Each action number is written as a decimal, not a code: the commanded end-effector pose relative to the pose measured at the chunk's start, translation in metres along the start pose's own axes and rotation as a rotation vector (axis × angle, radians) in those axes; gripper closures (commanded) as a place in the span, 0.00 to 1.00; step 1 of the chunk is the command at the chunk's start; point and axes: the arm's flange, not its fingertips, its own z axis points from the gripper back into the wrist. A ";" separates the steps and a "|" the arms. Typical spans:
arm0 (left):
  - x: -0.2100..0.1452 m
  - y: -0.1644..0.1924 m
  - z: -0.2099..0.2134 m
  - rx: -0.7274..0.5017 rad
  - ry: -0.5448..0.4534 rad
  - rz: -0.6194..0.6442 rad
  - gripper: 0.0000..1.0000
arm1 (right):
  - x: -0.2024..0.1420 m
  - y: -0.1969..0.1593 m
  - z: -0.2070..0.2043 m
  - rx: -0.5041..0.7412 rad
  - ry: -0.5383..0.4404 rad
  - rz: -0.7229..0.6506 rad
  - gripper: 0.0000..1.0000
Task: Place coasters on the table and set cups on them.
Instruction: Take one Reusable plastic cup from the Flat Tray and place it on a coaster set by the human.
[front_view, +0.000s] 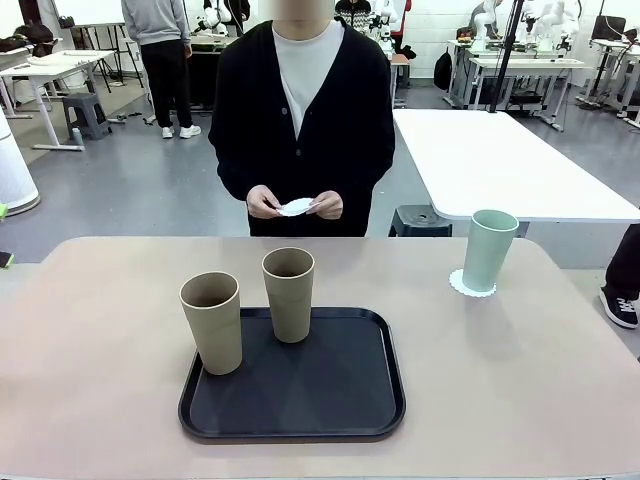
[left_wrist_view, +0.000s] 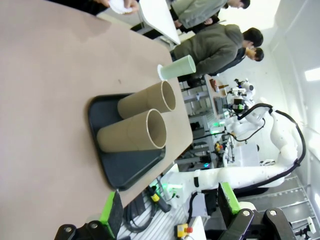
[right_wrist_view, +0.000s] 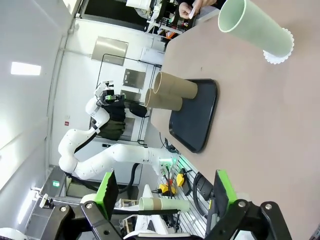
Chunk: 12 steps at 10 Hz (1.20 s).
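The mint green cup (front_view: 490, 249) stands on a white scalloped coaster (front_view: 467, 285) at the table's (front_view: 100, 330) far right. Both beige-brown cups (front_view: 212, 322) (front_view: 288, 294) stand upright on the black tray (front_view: 330, 400), one at its left edge, one at its far edge. The person across the table holds white coasters (front_view: 297, 207) in both hands at waist height. My left gripper (left_wrist_view: 170, 210) is open, off the table's near side, facing the tray (left_wrist_view: 107, 160) and cups (left_wrist_view: 132, 134). My right gripper (right_wrist_view: 164, 200) is open too, well back from the mint cup (right_wrist_view: 255, 27) and its coaster (right_wrist_view: 277, 57).
A white rectangular table (front_view: 500, 160) and a dark stool (front_view: 420, 220) stand behind the far right corner. Bare tabletop lies left of the tray and between the tray and the mint cup. Other people stand farther back.
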 end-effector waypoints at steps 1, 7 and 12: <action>0.001 -0.001 -0.001 -0.008 -0.008 0.000 0.00 | 0.000 -0.001 0.005 -0.006 -0.029 -0.027 0.00; 0.001 -0.001 -0.001 -0.008 -0.008 0.000 0.00 | 0.000 -0.001 0.005 -0.006 -0.029 -0.027 0.00; 0.001 -0.001 -0.001 -0.008 -0.008 0.000 0.00 | 0.000 -0.001 0.005 -0.006 -0.029 -0.027 0.00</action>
